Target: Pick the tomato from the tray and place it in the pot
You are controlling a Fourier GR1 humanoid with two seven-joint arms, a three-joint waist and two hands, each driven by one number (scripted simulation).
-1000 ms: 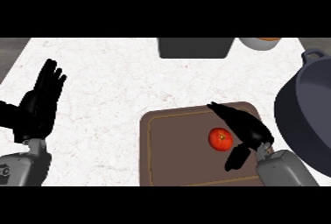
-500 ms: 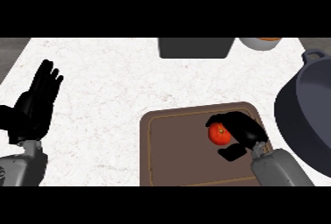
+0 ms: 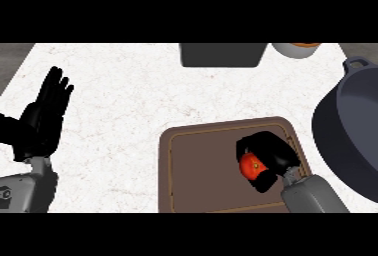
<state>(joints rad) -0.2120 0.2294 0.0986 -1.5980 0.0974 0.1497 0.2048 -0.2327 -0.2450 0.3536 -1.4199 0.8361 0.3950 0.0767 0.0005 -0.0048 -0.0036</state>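
Countertop [image 3: 148, 95] of pale speckled stone fills most of the head view, seen from steeply above. A brown tray [image 3: 199, 170] with rounded corners and a raised rim lies at about five o'clock from the middle of the view. On the tray's right half sits the tomato [image 3: 252, 166], red with a small green spot on top. The right hand [image 3: 272, 152] is curled over and around the tomato from the right, its black fingers arching across the top and its thumb below, so only the tomato's left side shows. Whether the tomato rests on the tray or is just clear of it cannot be told from this angle. The grey right forearm [image 3: 310, 196] enters from the lower edge at about five o'clock.

A big dark pot [image 3: 347, 135] lies at three o'clock, partly cut off by the right edge, with a loop handle at its upper end. Its rim is just beside the tray's right edge.

The left hand [image 3: 43, 120] shows at nine o'clock, well apart from the tray, fingers straight and pointing up, open and holding nothing; its grey forearm [image 3: 26, 192] sits at about seven o'clock.

At twelve o'clock, against the far edge, is a dark box-like container [image 3: 221, 54]. Just to its right, at one o'clock, is a pale cup [image 3: 297, 50], mostly cut off, with something orange at its top.
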